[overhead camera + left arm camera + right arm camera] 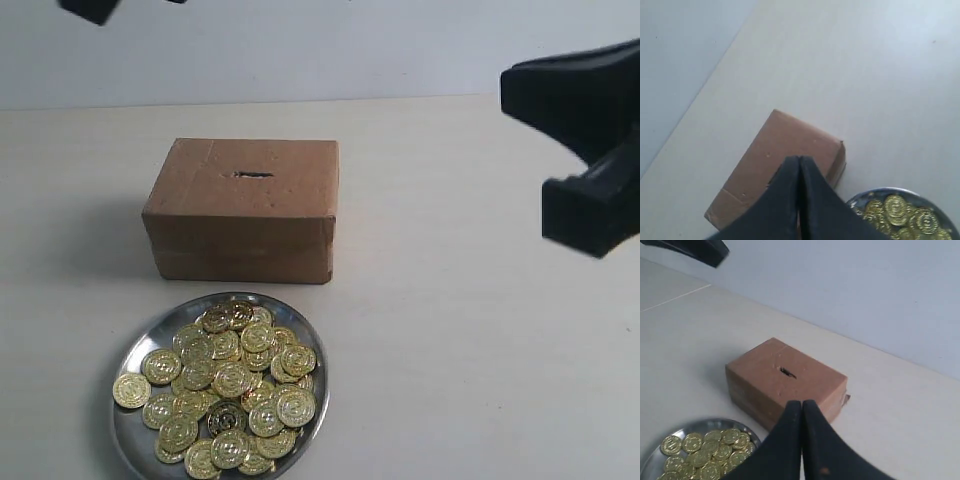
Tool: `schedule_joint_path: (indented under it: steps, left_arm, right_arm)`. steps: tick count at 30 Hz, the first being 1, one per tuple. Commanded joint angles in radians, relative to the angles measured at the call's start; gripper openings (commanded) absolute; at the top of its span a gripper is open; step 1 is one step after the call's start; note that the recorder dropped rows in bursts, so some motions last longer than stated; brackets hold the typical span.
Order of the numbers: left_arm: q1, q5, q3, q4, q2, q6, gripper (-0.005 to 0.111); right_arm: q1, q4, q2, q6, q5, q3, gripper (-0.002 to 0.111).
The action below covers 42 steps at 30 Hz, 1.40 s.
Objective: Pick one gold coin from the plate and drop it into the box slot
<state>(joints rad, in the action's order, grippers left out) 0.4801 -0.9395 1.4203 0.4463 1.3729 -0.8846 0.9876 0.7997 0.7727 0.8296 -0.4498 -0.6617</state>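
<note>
Heaping the plate point(128, 432), coins point(225, 385) lie apart from fingers point(785, 440).

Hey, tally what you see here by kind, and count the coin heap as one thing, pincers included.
Cardboard box: 1
Metal plate: 1
Heap of gold coins: 1, too many coins to count singly
Pincers: 2, the left pincer and the right pincer, both shut
Total: 5
</note>
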Motion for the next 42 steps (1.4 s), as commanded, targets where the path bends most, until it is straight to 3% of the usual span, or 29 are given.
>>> schedule_joint_path:
  steps: [1,5,10,16,19,25,33,42]
  left_arm:
    - [-0.003,0.114,-0.224,0.067,-0.242,0.03,0.0]
    - [-0.003,0.34,-0.516,0.074,-0.534,0.088,0.0]
    - [-0.003,0.598,-0.874,0.081,-0.888,0.232,0.0]
    - [-0.003,0.669,-1.137,0.094,-1.176,0.378,0.0]
    - [-0.003,0.742,-1.186,0.125,-1.243,0.463,0.0]
    - [-0.003,0.761,-1.283,0.125,-1.256,0.672,0.0]
    - [-0.003,0.884,-1.42,0.151,-1.256,0.725,0.0]
    - [-0.003,0.803,-1.42,0.046,-1.256,0.706,0.0]
  right_arm:
    - [-0.006,0.055,-0.027,0.094,0.141,0.122,0.0]
    - [-0.006,0.222,-0.04,0.271,0.228,0.222,0.0]
    - [-0.006,0.578,-0.04,0.667,0.198,0.294,0.0]
    - [-0.006,0.945,-0.04,1.196,0.013,0.356,0.0]
    - [-0.006,0.945,-0.04,1.244,-0.071,0.39,0.0]
    - [-0.006,0.945,-0.04,1.27,-0.078,0.47,0.0]
    - [-0.006,0.945,-0.04,1.289,-0.17,0.526,0.0]
    - [-0.006,0.945,-0.04,1.289,-0.209,0.589,0.0]
